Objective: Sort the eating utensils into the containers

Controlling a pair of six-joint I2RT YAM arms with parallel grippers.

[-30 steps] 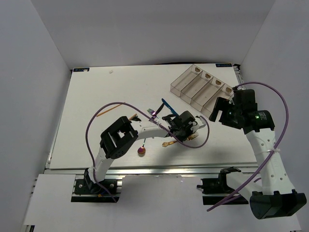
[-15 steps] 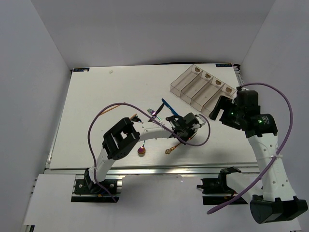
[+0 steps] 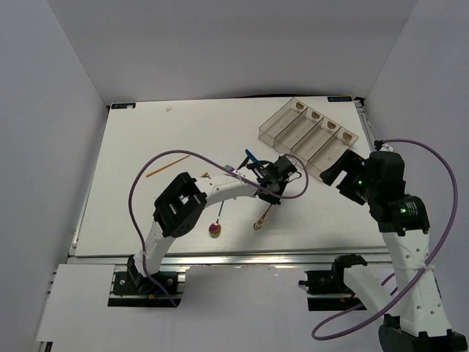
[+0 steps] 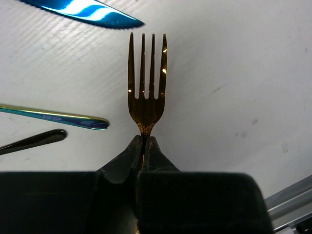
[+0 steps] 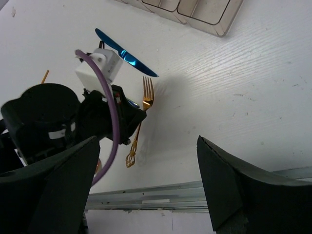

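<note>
My left gripper (image 3: 270, 185) is shut on the gold fork (image 4: 146, 78), pinching its neck just below the tines (image 4: 145, 141). The fork's handle sticks out behind toward the near edge (image 3: 259, 222) and also shows in the right wrist view (image 5: 131, 153). The blue knife (image 3: 250, 158) lies just beyond the tines (image 4: 87, 10). The smoky clear tray (image 3: 308, 132) with four narrow compartments sits at the far right. My right gripper (image 3: 337, 170) is open and empty (image 5: 146, 139), held above the table right of the fork.
A purple spoon (image 3: 215, 229) lies near the front edge. An orange chopstick (image 3: 167, 166) lies at the left. An iridescent handle (image 4: 53, 117) and a black handle (image 4: 34, 141) lie left of the fork. The aluminium table rail (image 5: 170, 200) runs along the near edge.
My left gripper has swung slightly left and away with the gold fork, whose handle now points toward the near edge. My right arm has drawn back to the right and nearer.
</note>
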